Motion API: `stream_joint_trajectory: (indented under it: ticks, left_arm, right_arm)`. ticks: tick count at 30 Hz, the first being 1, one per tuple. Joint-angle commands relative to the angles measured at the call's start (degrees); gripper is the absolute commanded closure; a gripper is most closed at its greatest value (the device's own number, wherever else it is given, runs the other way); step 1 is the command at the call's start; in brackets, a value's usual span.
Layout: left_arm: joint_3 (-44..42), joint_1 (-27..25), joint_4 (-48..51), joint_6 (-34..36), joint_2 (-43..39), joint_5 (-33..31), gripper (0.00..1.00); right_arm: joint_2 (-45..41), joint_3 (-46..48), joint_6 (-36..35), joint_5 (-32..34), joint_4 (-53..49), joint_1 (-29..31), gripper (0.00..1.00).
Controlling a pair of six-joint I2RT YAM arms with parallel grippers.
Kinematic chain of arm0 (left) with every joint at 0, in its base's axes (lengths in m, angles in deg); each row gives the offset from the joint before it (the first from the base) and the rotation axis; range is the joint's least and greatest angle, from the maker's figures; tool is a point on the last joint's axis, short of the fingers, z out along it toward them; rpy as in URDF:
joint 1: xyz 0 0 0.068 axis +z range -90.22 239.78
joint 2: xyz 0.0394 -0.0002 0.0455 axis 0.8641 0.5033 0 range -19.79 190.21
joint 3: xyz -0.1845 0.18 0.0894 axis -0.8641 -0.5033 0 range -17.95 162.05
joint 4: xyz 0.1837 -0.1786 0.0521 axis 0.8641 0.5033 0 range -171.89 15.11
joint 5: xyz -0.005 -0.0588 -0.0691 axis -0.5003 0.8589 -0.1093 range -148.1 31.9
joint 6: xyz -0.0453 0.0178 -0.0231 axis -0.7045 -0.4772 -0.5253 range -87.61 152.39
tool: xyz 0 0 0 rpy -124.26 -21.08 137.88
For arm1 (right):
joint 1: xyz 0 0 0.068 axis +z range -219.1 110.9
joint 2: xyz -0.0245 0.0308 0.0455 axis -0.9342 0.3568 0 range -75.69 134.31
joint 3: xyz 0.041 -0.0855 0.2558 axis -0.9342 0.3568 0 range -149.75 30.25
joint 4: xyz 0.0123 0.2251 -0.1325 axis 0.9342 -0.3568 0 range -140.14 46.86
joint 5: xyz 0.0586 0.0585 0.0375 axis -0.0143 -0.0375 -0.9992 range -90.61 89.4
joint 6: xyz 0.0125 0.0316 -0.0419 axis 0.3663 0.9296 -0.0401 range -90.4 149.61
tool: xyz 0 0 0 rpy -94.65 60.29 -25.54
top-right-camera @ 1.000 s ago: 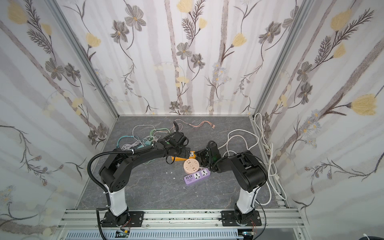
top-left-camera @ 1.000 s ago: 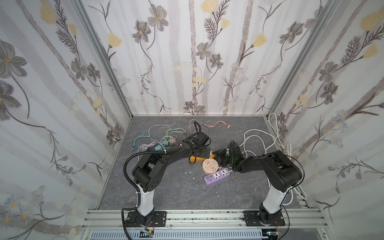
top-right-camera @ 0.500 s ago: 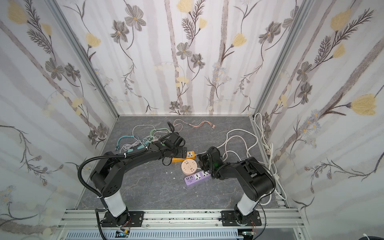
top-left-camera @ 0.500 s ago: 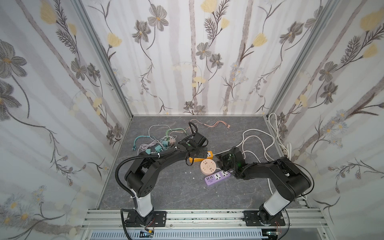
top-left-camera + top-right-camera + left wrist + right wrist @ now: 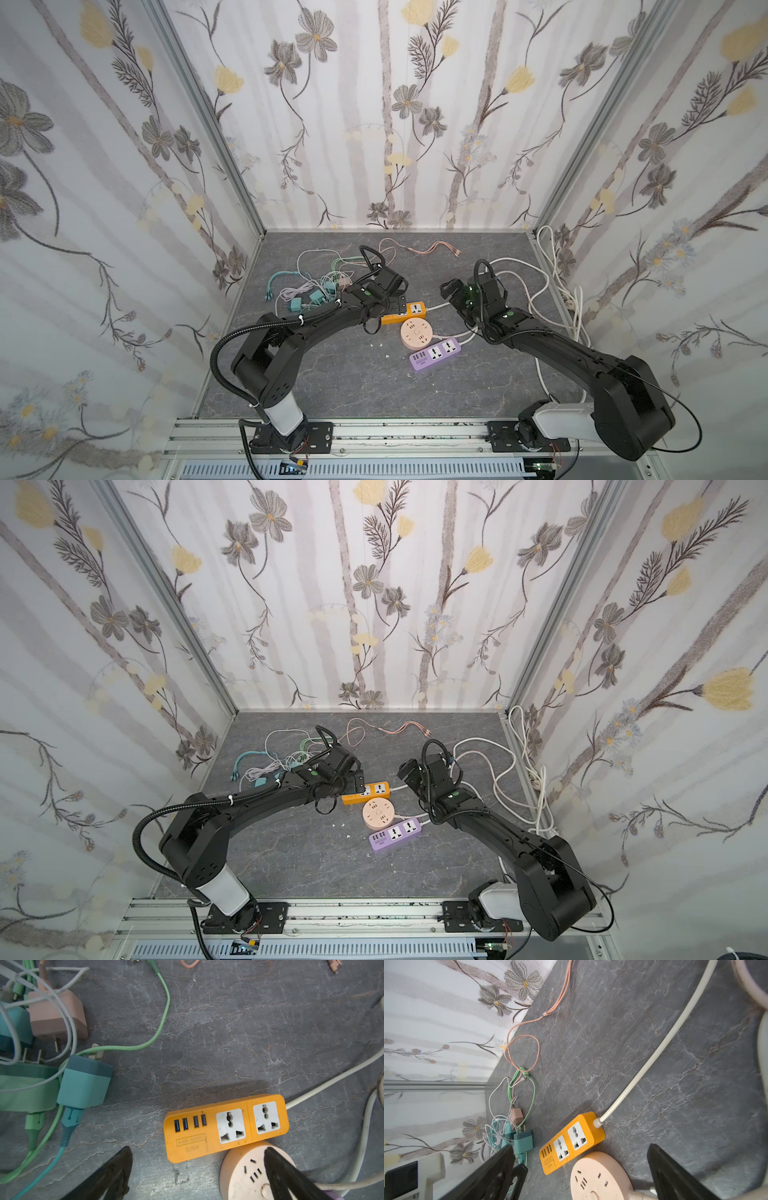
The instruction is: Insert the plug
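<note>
Left gripper point(image 5: 197, 1148) and right gripper point(image 5: 580, 1146) both gape wide and empty. The teal cube-shaped plastic plug point(image 5: 85, 1084) lies left of the orange plastic power strip point(image 5: 226, 1126), snared in thin loose cables point(image 5: 168, 999); lifting it would likely drag them along or snag.

orange power strip point(image 5: 191, 1147) — matt plastic; tabletop point(image 5: 228, 1022) — veined stone look

orange strip point(image 5: 413, 310) part hidden, rnd socket point(image 5: 242, 1176) cropped

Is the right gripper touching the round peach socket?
Apart. In a top view the open right gripper sits well off the round peach socket, a plain gap between them.
</note>
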Motion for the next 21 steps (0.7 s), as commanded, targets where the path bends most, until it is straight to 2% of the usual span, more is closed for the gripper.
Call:
stream_joint_trajectory:
  ticks: [1,4,9,12,16,19,21]
  left_arm:
    - [-1.1,0.3,-1.3,-4.3,0.0,3.1,0.00]
    - [-2.6,1.0,-4.2,-5.8,0.0,6.6,0.00]
    - [-2.9,3.2,-4.8,-10.1,2.2,12.6,0.00]
    - [-3.4,4.6,-5.0,-12.4,3.4,15.6,0.00]
    - [-4.0,5.1,-5.0,-14.0,3.2,17.9,0.00]
    - [-4.6,5.2,-5.4,-14.4,3.4,19.7,0.00]
    - [-4.4,5.5,-4.7,-13.5,4.3,18.7,0.00]
  right_arm:
    - [-0.3,-3.7,-16.6,10.3,-7.7,0.5,0.01]
    - [2.6,-9.3,-25.2,14.9,-15.3,0.1,0.01]
    - [9.2,-15.9,-31.0,12.3,-22.4,-2.1,0.01]
    - [8.2,-14.5,-29.9,12.7,-19.4,-2.2,0.01]
    - [2.6,-9.1,-30.3,11.4,-10.2,-2.2,0.01]
    - [-2.5,-3.5,-33.9,13.1,-3.9,-2.2,0.01]
    - [-5.8,-0.1,-36.8,14.2,0.4,-2.2,0.01]
